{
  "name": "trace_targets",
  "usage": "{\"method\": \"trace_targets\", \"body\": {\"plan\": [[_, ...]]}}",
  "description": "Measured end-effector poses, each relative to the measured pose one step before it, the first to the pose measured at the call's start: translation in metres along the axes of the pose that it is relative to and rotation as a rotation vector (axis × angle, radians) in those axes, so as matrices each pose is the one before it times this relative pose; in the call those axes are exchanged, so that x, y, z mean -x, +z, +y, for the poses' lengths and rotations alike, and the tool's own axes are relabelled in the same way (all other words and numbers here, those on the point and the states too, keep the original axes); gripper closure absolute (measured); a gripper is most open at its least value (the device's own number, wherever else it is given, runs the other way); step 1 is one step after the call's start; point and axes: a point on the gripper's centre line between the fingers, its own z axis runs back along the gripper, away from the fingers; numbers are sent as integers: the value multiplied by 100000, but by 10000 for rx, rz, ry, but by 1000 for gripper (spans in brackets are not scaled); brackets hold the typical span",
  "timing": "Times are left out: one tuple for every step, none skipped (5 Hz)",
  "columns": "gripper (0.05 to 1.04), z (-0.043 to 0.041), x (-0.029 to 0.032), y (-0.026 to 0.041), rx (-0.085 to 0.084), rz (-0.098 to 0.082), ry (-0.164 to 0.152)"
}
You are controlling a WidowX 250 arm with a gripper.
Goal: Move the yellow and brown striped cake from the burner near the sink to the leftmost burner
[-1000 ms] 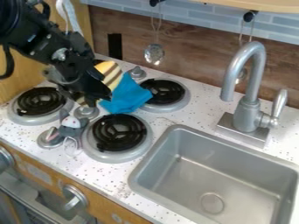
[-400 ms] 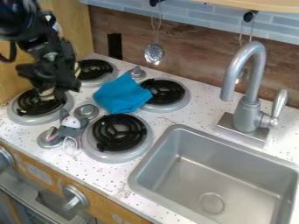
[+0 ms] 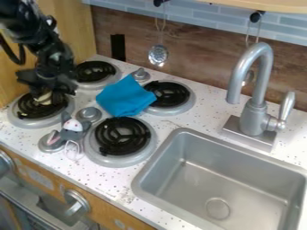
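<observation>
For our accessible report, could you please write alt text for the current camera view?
A black gripper hangs over the leftmost burner of a four-burner toy stove, a pale thing at its tip. A blue cloth and a small grey toy lie among the burners, with a sink and faucet at right.

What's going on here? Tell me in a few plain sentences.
A robot arm has its gripper down over the leftmost burner, right at a pale, mostly hidden thing; I can't tell whether it is gripped. A blue cloth lies crumpled between burners, by the back right one. A small gray toy lies beside the front burner, and the sink is off to the right.
</observation>
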Motion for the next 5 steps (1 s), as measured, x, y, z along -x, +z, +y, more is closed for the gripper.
{"method": "trace_targets", "body": {"plan": [[595, 670, -422, -1642, 3, 143, 109], [530, 196, -371, -129, -42, -62, 52], [219, 467, -1, -124, -83, -13, 382], [75, 235, -33, -54, -57, -22, -124], [79, -72, 465, 44, 47, 24, -193]]}}
